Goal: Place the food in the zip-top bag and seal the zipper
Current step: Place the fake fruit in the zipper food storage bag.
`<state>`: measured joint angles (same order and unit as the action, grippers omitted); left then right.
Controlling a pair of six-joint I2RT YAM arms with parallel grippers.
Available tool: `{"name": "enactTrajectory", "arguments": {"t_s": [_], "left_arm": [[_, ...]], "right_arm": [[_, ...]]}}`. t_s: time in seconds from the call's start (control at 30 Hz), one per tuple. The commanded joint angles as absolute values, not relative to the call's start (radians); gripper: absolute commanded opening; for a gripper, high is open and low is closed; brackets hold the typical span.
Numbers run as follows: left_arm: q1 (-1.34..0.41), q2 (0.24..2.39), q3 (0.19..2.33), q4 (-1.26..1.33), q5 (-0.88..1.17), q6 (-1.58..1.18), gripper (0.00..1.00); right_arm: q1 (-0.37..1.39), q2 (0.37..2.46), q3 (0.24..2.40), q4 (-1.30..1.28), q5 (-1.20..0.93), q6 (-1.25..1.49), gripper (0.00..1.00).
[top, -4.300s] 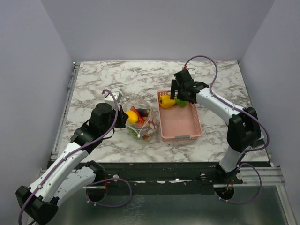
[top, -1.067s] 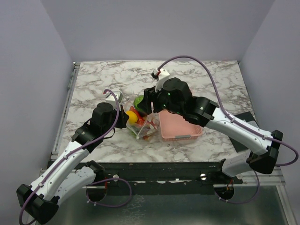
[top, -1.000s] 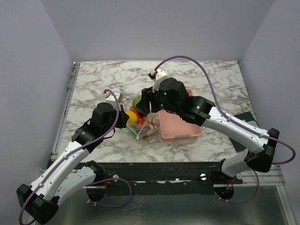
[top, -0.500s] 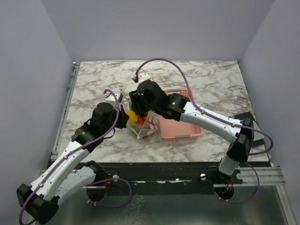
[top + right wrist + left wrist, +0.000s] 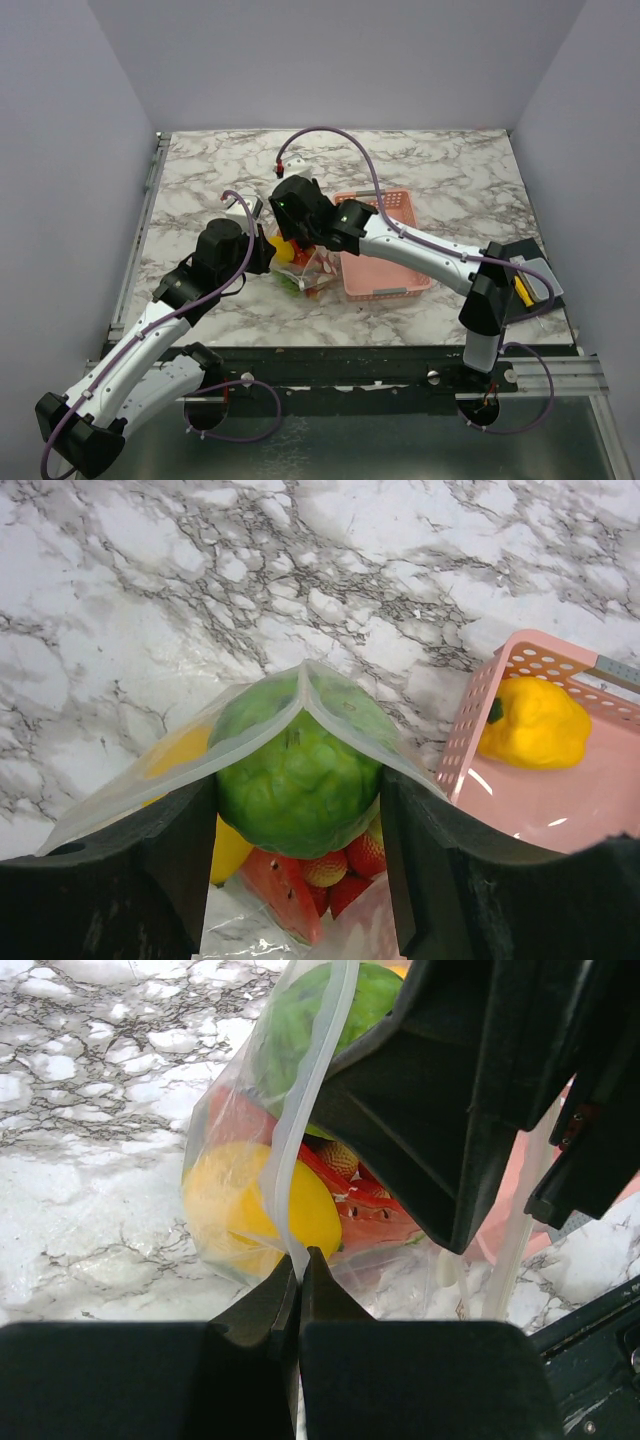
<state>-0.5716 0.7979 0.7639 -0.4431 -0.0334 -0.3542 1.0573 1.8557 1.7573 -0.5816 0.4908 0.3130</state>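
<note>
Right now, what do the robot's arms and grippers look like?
Both are white tubes with bulky black joints. A thin purple cable loops along the left arm and the right arm. The left gripper and right gripper are matte black, blunt and wedge-shaped.

zip-top bag (image 5: 250,730): clear glossy film | basket (image 5: 470,720): pink plastic, likely smooth | table (image 5: 150,580): marble-look

right gripper (image 5: 292,798) | is carrying round green fruit (image 5: 300,755) away from pink basket (image 5: 386,293) | is lowering it into zip-top bag (image 5: 232,1110) mouth
</note>
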Motion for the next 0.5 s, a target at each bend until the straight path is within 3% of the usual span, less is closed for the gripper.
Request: {"name": "enactTrajectory", "arguments": {"t_s": [0.0,0.1,0.27,0.47], "left_arm": [[-0.572,0.792,0.757,-0.429,-0.011,-0.342,0.0],[-0.572,0.793,0.757,-0.428,-0.011,-0.342,0.0],[-0.572,0.795,0.757,-0.429,-0.009,-0.342,0.0],[-0.572,0.798,0.758,-0.428,-0.009,-0.342,0.0]], "right_arm": [[1.063,1.877,1.776,-0.566,0.57,0.321,0.5],[1.063,1.882,1.772,-0.556,0.565,0.327,0.63],[1.063,1.876,1.768,-0.543,0.519,0.333,0.77],[1.063,1.853,1.763,-0.535,0.494,0.338,0.84]]}}
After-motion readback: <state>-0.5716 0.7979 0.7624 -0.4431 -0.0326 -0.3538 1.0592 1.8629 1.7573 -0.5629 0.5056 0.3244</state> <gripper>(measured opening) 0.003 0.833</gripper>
